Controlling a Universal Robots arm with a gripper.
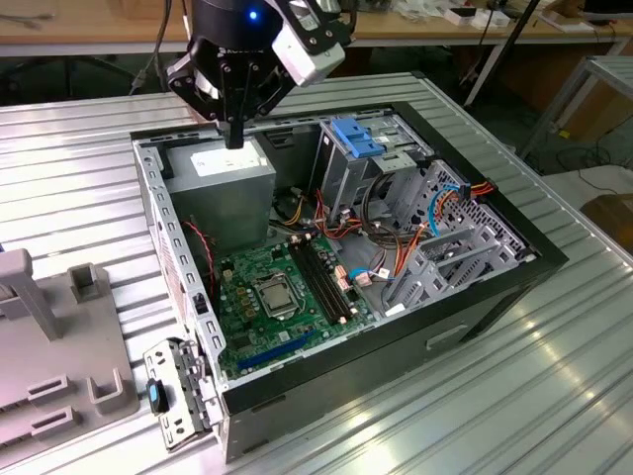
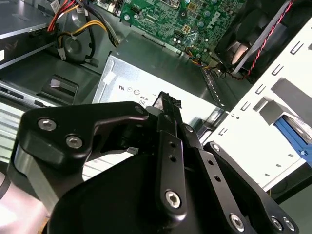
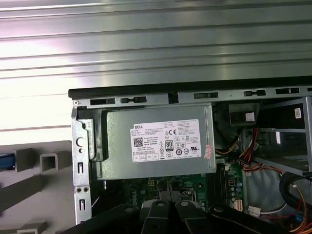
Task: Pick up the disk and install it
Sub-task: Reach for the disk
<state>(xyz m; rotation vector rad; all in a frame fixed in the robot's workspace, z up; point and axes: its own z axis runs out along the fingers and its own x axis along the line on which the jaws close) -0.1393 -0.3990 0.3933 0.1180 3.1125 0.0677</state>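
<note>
The gripper (image 1: 235, 137) hangs tip-down just above the power supply (image 1: 223, 188) in a corner of the open computer case (image 1: 465, 332). Its black fingers (image 2: 170, 114) are pressed together on nothing, and the arm above it is cut off by the frame. The disk (image 2: 292, 139) sits outside the case, past the perforated rear wall (image 1: 158, 213), well apart from the gripper. In the second wrist view only a stretch of its blue rail shows before the picture ends, and in the first wrist view the disk (image 3: 5, 162) is a blue sliver at the very edge beside the posts of the grey fixture (image 1: 59, 396). How it rests there is hard to make out. Inside the case a blue ribbed piece (image 1: 356, 139) sits on top of the drive cage, with tangled cables hiding what lies below it. The power supply's white label (image 3: 165, 141) carries dense rows of small black print and a line of round marks. A little reddish sticker (image 3: 208, 152) clings beside it — too small to make out. The case rests on a ribbed metal table (image 1: 514, 416).
</note>
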